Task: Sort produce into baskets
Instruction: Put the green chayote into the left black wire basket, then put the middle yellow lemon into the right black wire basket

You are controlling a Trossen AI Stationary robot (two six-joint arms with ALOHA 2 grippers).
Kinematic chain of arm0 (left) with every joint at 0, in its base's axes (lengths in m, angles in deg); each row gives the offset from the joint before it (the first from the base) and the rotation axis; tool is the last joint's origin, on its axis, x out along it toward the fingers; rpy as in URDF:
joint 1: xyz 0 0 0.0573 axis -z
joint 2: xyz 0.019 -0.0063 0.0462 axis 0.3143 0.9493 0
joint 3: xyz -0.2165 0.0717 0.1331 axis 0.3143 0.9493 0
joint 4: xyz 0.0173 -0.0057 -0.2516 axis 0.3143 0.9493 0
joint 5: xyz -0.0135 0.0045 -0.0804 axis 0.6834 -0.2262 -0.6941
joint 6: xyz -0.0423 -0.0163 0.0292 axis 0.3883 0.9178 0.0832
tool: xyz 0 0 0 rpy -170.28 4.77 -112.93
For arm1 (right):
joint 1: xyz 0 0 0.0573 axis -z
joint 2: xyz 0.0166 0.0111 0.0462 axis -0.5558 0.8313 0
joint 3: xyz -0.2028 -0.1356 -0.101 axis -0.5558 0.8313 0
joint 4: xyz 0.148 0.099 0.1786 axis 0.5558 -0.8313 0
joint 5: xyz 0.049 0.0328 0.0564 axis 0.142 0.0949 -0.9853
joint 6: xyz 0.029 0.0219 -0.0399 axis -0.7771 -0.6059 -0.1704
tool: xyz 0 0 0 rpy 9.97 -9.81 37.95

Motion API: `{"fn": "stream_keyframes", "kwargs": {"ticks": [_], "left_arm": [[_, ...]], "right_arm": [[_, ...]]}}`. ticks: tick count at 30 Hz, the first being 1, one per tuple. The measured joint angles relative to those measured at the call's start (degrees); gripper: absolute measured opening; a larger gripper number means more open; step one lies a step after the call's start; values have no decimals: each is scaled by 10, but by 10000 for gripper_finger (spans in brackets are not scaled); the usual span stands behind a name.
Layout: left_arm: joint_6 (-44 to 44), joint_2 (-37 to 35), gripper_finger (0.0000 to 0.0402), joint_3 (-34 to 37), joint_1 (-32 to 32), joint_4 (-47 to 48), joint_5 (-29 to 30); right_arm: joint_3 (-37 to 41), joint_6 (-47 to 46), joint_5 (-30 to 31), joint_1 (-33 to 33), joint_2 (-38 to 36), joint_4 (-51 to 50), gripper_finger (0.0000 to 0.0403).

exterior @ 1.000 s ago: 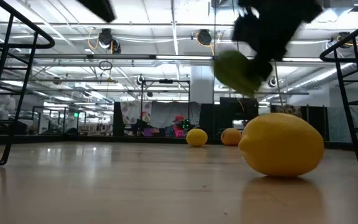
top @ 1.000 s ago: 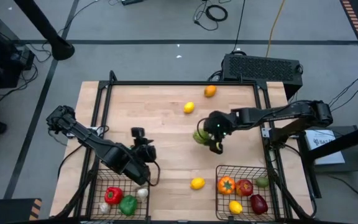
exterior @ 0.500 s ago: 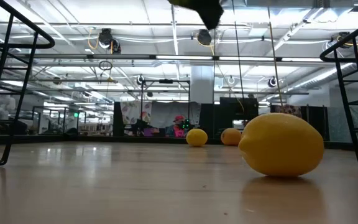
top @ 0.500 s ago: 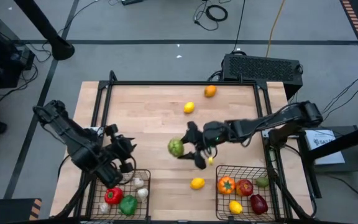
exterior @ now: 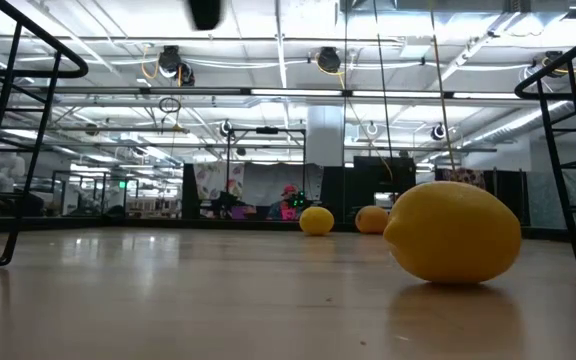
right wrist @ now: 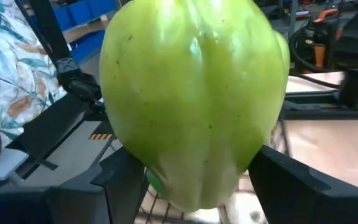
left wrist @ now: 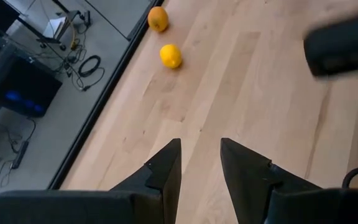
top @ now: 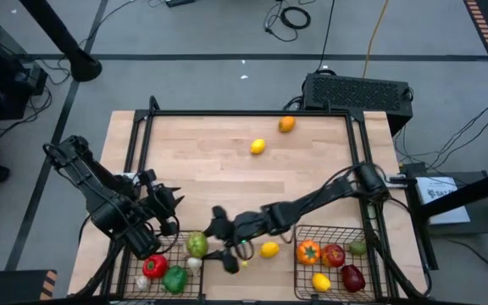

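Pepper, pale green, sits pinched between the fingers of my right claw, low in the frame and left of centre in the overhead picture, right over the far-right corner of the left basket. In my wrist camera the pepper fills the frame, long axis running up and down the picture, tapered end toward the bottom between my fingers; where its stem points I cannot tell.

Much is done, I judge. That left basket holds a red pepper, a green pepper and some garlic. The right basket, at lower right, holds a tomato, red apples and a lemon.

Left on the wood: a lemon between the baskets, another lemon and an orange near the top edge.

My left claw hangs empty at the lower left, fingers slightly parted.
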Motion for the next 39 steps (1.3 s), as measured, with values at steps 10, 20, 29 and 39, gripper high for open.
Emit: {"fn": "stream_keyframes", "kwargs": {"ticks": [10,20,29,39], "left_arm": [[0,0,121,0,0,1,0],[0,0,121,0,0,0,0],[0,0,121,0,0,-3,0],[0,1,121,0,0,-5,27]], "right_arm": [[-163,2,17,4,139,-33,258],[-195,1,63,13,173,-81,311],[-195,18,58,15,172,-89,354],[-195,60,91,-3,20,-406,354]]}}
